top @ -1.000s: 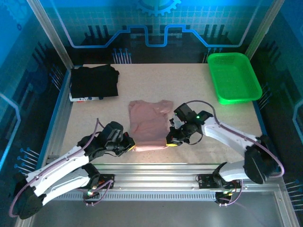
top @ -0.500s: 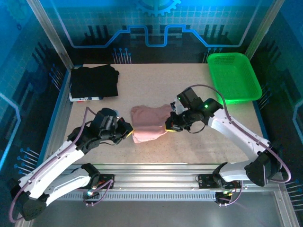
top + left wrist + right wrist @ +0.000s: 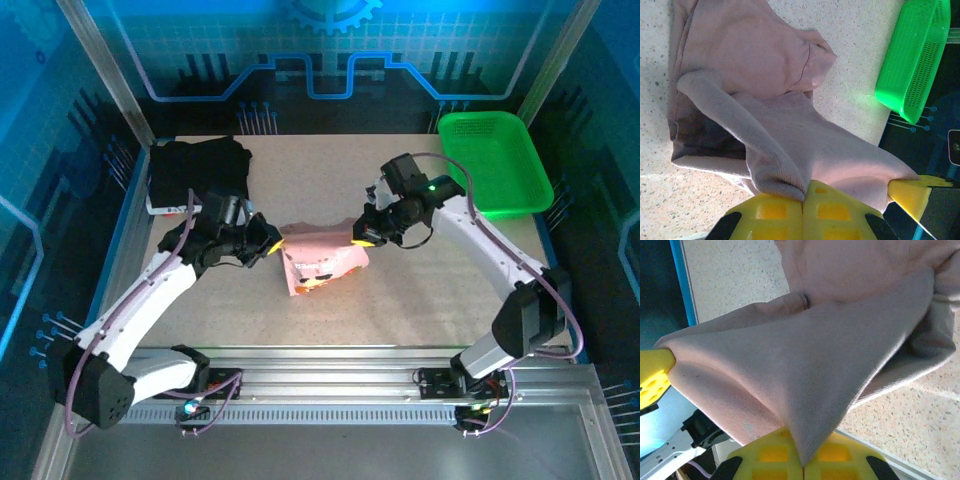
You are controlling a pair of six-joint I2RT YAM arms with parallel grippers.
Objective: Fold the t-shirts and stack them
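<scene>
Left gripper [image 3: 803,202] jaws closed tight, pinching bunched edge of pink t-shirt [image 3: 765,80]. Right gripper [image 3: 802,462] clamped same way on opposite edge. Cloth spans between both, raised. Lower part drapes onto table [image 3: 430,300] centre, print showing.

Likely light, soft, limp; sags and wrinkles. Best gripped by doubled edge at corners.

Black t-shirt [image 3: 200,172] folded at far-left corner, well apart.

The left arm [image 3: 140,305] and right arm [image 3: 490,250] are white links with black joints, trailed by thin purple cables (a green light [image 3: 432,184] glows on the right), ending in yellow fingers [image 3: 780,217] with square recesses.
</scene>
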